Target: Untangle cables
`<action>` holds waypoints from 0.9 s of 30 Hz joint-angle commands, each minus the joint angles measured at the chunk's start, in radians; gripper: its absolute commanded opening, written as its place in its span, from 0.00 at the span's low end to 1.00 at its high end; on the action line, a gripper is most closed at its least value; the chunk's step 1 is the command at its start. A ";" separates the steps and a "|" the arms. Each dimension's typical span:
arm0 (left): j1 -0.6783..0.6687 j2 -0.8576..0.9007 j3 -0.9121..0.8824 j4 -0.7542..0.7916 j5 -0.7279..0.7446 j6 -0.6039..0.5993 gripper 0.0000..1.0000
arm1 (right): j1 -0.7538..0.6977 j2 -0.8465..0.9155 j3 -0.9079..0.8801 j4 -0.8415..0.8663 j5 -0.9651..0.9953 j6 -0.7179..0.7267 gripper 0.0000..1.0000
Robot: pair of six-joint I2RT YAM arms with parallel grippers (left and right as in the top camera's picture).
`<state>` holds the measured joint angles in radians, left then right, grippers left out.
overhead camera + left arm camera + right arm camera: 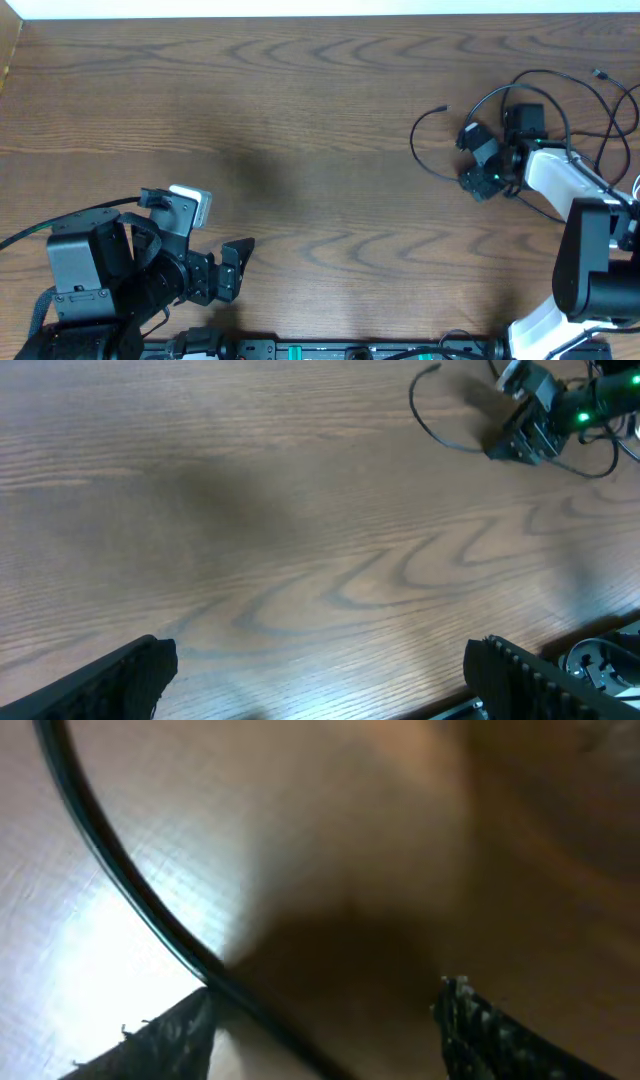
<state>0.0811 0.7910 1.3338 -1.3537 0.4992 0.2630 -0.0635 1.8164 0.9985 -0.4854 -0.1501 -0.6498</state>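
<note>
Black cord (130, 890) runs between the right gripper (320, 1005) fingers, beside its left finger; jaws apart, not clamped.
Cord loops lie at the table's (300, 120) far right, around that gripper. Left gripper (320, 655) hovers wide open at front left, well apart from them.

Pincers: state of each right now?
Left pincer: open, empty.
Right pincer: open, straddling black cord, not clamped.

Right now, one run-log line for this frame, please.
left gripper: open, over table, far from black cord | right gripper: open, fingers astride black cord | grasp: not yet
</note>
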 commanded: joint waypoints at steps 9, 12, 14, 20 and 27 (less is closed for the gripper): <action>-0.004 -0.001 0.005 -0.001 0.013 0.009 0.98 | -0.083 0.134 -0.039 0.134 0.096 0.317 0.01; -0.004 -0.001 0.005 -0.003 0.013 0.009 0.98 | -0.113 0.132 -0.038 0.137 0.095 0.393 0.01; -0.004 -0.001 0.005 -0.003 0.013 0.009 0.98 | -0.135 0.125 -0.037 0.135 0.095 0.426 0.01; -0.004 -0.001 0.005 -0.004 0.013 0.009 0.98 | -0.216 0.051 -0.034 0.135 0.091 0.431 0.01; -0.004 -0.001 0.005 -0.004 0.013 0.009 0.98 | -0.355 -0.124 0.015 0.131 0.091 0.437 0.01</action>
<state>0.0811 0.7906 1.3338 -1.3560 0.4992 0.2630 -0.3645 1.7905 0.9913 -0.3553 -0.0937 -0.2359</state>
